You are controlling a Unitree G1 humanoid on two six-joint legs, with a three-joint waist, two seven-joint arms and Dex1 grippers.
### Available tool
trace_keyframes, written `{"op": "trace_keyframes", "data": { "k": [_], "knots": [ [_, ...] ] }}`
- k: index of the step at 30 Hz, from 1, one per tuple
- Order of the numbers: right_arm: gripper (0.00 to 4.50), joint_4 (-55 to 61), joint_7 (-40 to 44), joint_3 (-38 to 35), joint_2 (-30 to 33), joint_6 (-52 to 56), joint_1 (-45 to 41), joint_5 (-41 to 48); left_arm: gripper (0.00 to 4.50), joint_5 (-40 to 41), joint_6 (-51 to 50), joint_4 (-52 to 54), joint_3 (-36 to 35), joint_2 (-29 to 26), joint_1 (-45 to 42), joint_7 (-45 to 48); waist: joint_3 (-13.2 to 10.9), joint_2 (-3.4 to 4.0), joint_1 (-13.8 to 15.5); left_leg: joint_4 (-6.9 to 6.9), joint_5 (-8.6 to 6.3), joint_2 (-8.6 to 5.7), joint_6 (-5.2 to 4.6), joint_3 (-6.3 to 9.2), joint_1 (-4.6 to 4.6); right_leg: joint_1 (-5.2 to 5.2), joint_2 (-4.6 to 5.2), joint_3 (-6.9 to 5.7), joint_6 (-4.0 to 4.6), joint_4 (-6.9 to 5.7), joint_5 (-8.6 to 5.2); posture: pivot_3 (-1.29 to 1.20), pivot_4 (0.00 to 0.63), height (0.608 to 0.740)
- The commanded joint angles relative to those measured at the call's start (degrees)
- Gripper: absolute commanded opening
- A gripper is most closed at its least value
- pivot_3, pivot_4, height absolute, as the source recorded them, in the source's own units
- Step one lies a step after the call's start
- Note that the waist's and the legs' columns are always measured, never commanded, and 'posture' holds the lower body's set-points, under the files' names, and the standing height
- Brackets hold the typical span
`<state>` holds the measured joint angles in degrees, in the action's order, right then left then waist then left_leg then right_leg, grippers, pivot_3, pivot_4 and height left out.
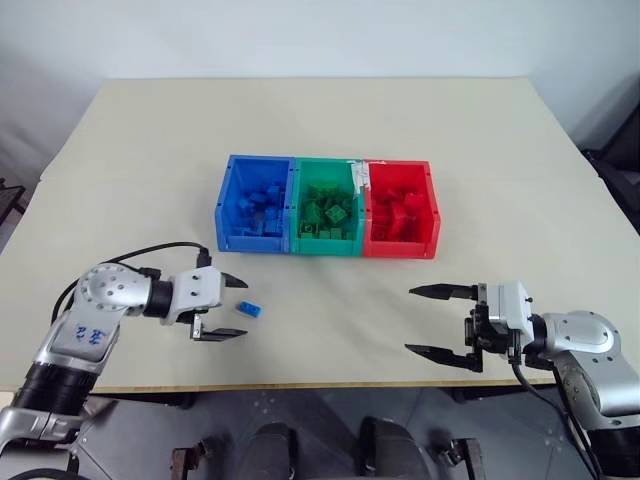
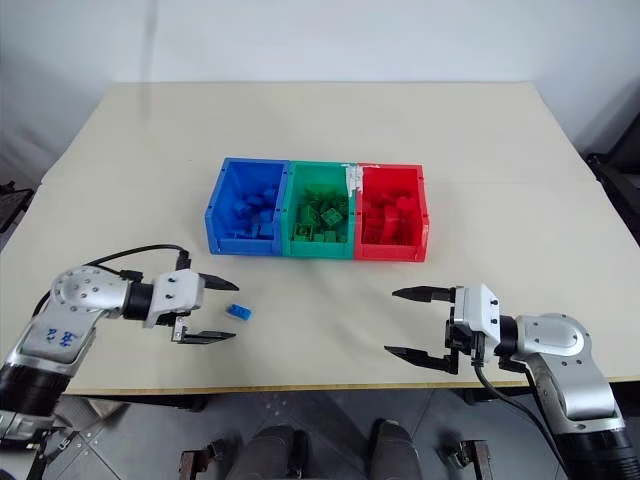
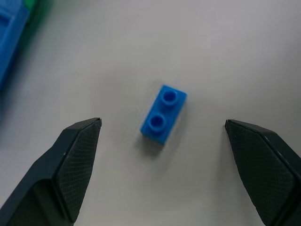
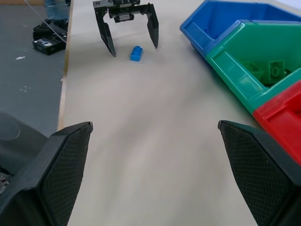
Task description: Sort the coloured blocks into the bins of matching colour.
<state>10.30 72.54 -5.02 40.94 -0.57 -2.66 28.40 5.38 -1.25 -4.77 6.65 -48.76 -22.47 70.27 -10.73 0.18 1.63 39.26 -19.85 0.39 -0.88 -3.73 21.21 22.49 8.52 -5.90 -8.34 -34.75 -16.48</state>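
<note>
A small blue two-stud plastic brick (image 1: 250,310) lies on the pale bench (image 1: 500,150), near and left of the joined blue, green and red plastic bins (image 1: 327,207). The left gripper (image 1: 222,307) hovers beside it, fingers (image 3: 77,155) spread wide and empty; a clean pickup likely means lowering to straddle the brick squarely before closing. The right gripper (image 1: 440,320) waits, open and empty, at the near right.
</note>
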Motion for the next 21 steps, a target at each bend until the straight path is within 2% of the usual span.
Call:
{"op": "trace_keyframes", "data": {
  "k": [1, 12, 13, 17, 21],
  "knots": [
    [4.5, 2.91, -0.99, -1.46, 0.15, -0.14, 1.23, 0.96, 3.81, -2.24, -1.47, -1.43, 2.92, -0.66, 0.05, 1.64, 0.02, 0.04, -0.11, 0.0, 0.0, -0.02, -0.01, -0.01, -0.02, 0.0, 0.01, 0.02, 0.0, 0.0, 0.0, 0.0, 0.15, 0.74],
    [4.5, 3.77, -4.06, -1.49, -0.65, -0.68, 2.21, 0.62, 0.57, -1.32, -2.03, -4.1, 2.28, 0.15, -1.05, 1.52, 0.07, 0.12, -0.09, 0.09, 0.06, 0.01, 0.01, 0.04, -0.1, -0.05, 0.03, 0.04, 0.0, -0.17, 0.0, 0.0, 0.15, 0.74],
    [4.5, 3.73, -5.09, -2.04, -1.08, -0.72, 2.16, 0.78, 0.44, -0.18, -2.18, -4.04, 1.03, 0.84, -0.8, 0.51, 0.07, 0.12, -0.1, 0.12, 0.06, 0.02, 0.01, 0.05, -0.1, -0.05, 0.03, 0.04, 0.0, -0.19, 0.0, 0.0, 0.15, 0.74],
    [4.5, 5.03, -9.26, -3.8, -3.11, -0.49, 2.64, 1.59, 0.44, 12.15, -9.85, 0.63, -9.06, 7.46, -0.97, -5.81, 0.03, 0.07, -0.11, 0.23, 0.06, 0.22, 0.0, 0.07, 0.01, 0.01, 0.03, 0.05, 0.0, -0.25, 0.0, 0.0, 0.15, 0.74],
    [4.5, 7.03, -12.5, -3.95, -4.93, 0.06, 4.17, 1.43, 0.44, 17.65, -14.98, 2.87, -16.09, 13.49, -5.03, -15.9, -0.01, -0.05, -0.13, 0.38, 0.0, 0.3, -0.02, 0.17, 0.12, -0.01, 0.03, 0.0, -0.01, -0.25, 0.0, 0.0, 0.15, 0.74]
  ]
}}
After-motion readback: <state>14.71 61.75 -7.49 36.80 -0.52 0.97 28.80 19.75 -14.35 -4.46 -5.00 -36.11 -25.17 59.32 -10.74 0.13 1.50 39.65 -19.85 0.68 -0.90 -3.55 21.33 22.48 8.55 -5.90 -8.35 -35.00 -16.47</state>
